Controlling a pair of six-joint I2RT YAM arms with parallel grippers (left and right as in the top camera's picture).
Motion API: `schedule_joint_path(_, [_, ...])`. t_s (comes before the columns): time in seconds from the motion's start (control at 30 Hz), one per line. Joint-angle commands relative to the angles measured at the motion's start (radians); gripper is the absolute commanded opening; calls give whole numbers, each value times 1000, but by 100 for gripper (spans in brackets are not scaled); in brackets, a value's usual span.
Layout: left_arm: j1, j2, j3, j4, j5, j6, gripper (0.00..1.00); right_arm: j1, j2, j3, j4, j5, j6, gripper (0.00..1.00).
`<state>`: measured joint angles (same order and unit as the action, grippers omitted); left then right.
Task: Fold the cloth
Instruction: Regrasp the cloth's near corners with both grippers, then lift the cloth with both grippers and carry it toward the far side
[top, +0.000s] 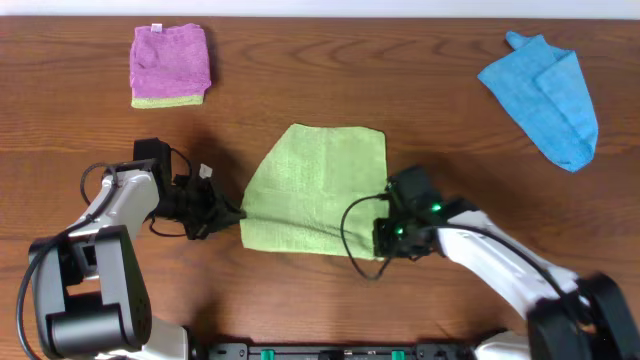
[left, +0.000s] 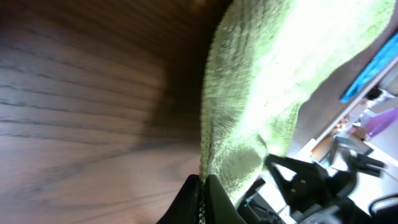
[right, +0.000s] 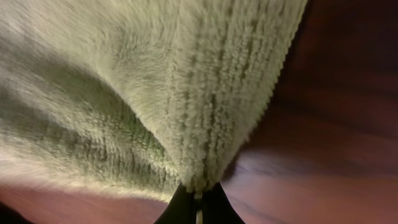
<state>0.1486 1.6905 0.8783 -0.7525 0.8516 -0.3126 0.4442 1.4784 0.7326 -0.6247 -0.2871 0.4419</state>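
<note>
The light yellow-green cloth (top: 318, 185) lies at the table's middle, its near part doubled over and lifted. My left gripper (top: 232, 213) is shut on the cloth's near left corner; in the left wrist view the cloth (left: 261, 81) rises from the closed jaws (left: 203, 183). My right gripper (top: 386, 210) is shut on the cloth's right edge near the front corner; in the right wrist view the cloth (right: 155, 87) hangs out of the closed jaws (right: 198, 190). A white tag shows on the purple cloth.
A purple folded cloth with a lime edge (top: 170, 63) lies at the back left. A bright blue cloth (top: 545, 95) lies at the back right. The wooden table (top: 80, 120) shows around them.
</note>
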Motion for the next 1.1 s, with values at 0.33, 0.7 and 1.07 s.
schedule_joint_path(0.33, [-101,-31,10,-3,164,-9,6,-48,-160,85,-153,74,-79,1])
schedule_joint_path(0.7, [-327,-31,10,-6,151,-33,6,-48,-276,85,-302,114,-54,1])
schedule_joint_path(1.07, [-371,-32,11,119,141,-200,6,-48,-405,86,-295,160,-54,2])
